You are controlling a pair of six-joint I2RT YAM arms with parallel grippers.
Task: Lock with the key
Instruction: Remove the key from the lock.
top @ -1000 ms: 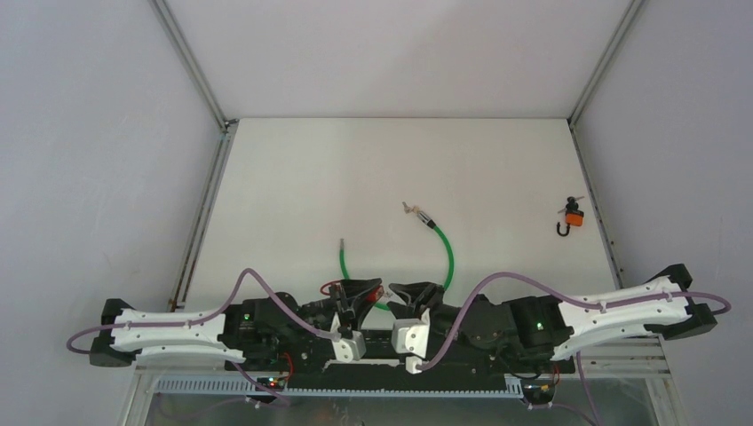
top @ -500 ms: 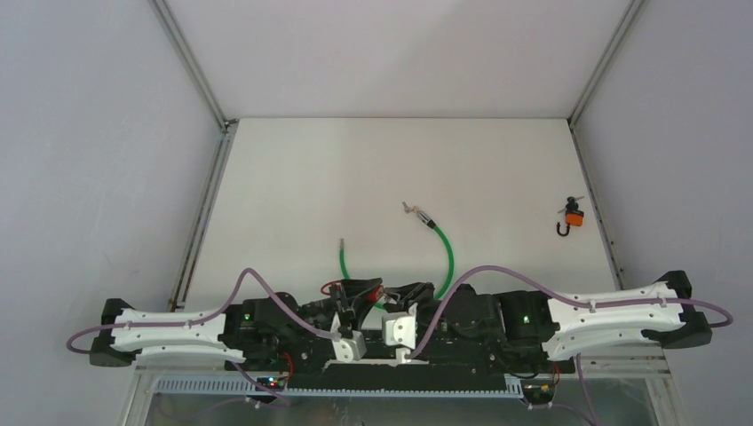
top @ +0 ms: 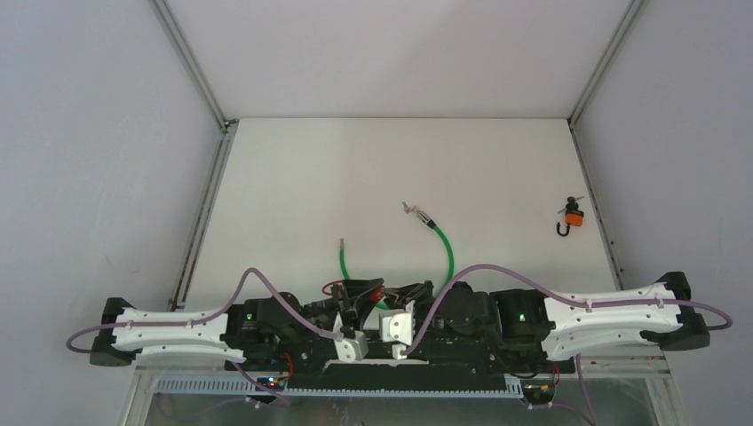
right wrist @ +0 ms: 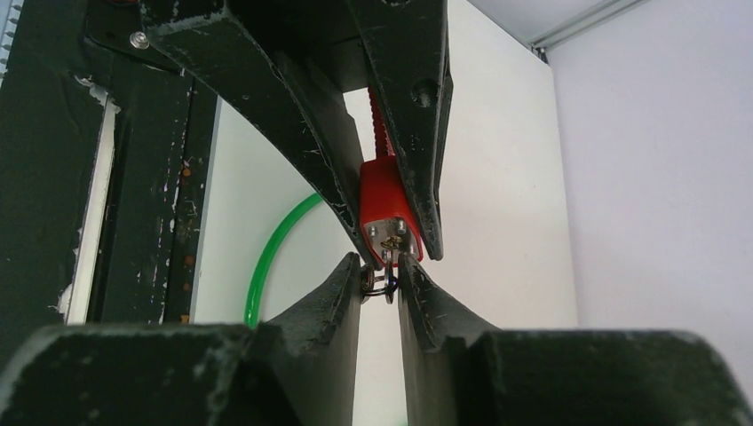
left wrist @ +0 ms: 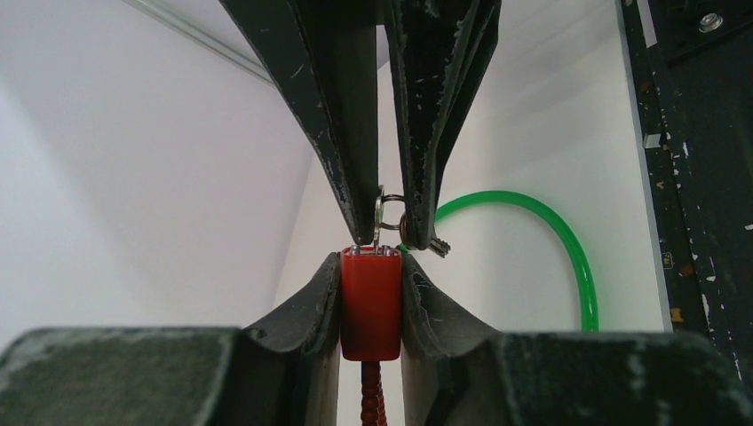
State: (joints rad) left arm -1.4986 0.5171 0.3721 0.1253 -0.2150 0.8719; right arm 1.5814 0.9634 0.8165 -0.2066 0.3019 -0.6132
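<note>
A small red lock (left wrist: pixel 370 302) with a red ribbed cord below it sits pinched between the fingers of my left gripper (left wrist: pixel 370 266), which is shut on it. A silver key (left wrist: pixel 380 217) on a ring sticks out of the lock's metal face. From the right wrist view, my right gripper (right wrist: pixel 382 266) has its fingertips pressed on the key (right wrist: pixel 388 268) and its ring, just below the red lock (right wrist: pixel 382 200). From above, the left gripper (top: pixel 360 297) and the right gripper (top: pixel 401 297) meet nose to nose near the table's front edge.
A green cable (top: pixel 448 253) curves across the white table (top: pixel 293 177) behind the grippers, with a metal end (top: pixel 410 209) at mid table. An orange padlock (top: pixel 574 216) lies by the right rail. Grey walls surround the table.
The right arm has slid left towards the left gripper, and its jaws have narrowed onto the key. The left gripper has kept still with the lock.
</note>
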